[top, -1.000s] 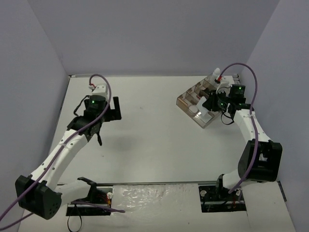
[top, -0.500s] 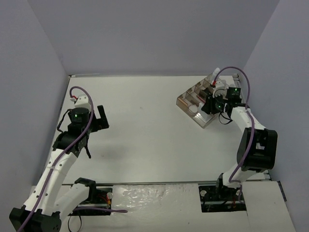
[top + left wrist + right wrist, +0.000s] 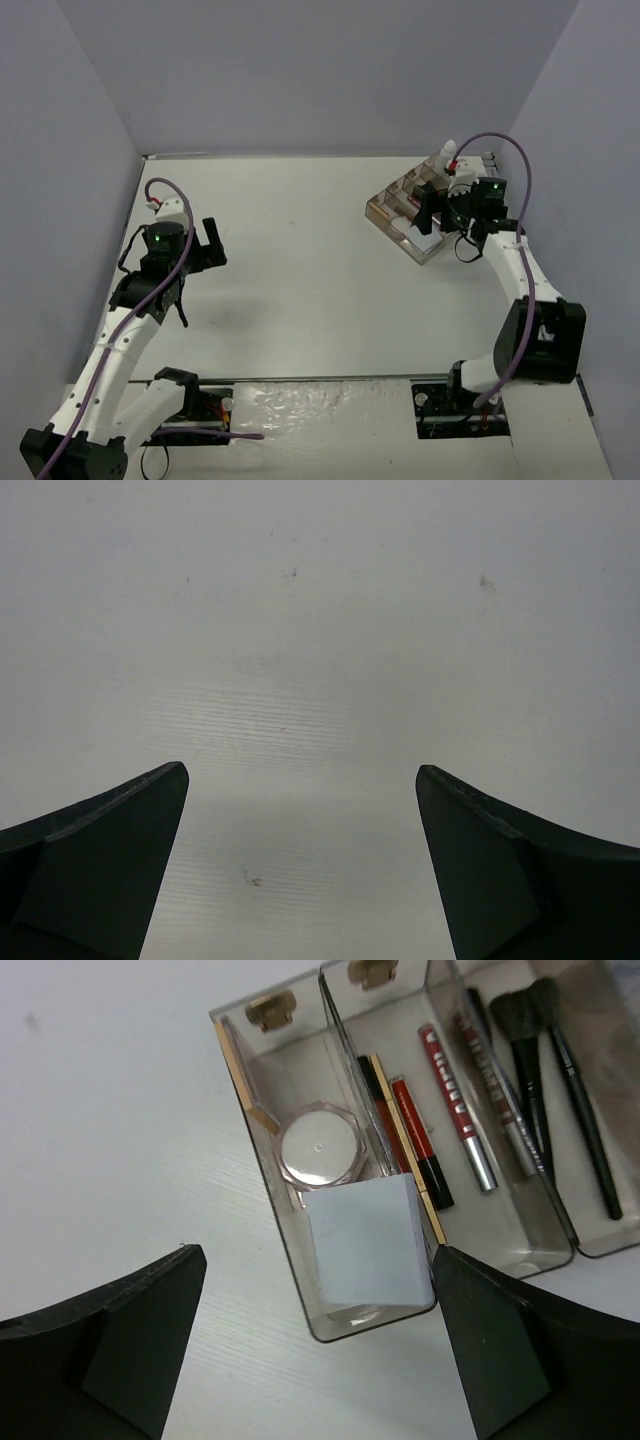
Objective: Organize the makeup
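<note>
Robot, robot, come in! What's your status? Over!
Left gripper open, holding nothing. Right gripper open above the smoky clear plastic tray. Pale-blue square pad and round pink compact inside it. Nothing blocking.

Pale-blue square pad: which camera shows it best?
Right wrist: the pale-blue pad lies close and unobstructed in the tray, sharing a compartment with the compact. Top external shows a tiny pale patch; left wrist shows nothing of it.

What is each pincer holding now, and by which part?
Nothing is held. The left pincer is open over the table; the right pincer is open above the tray.
</note>
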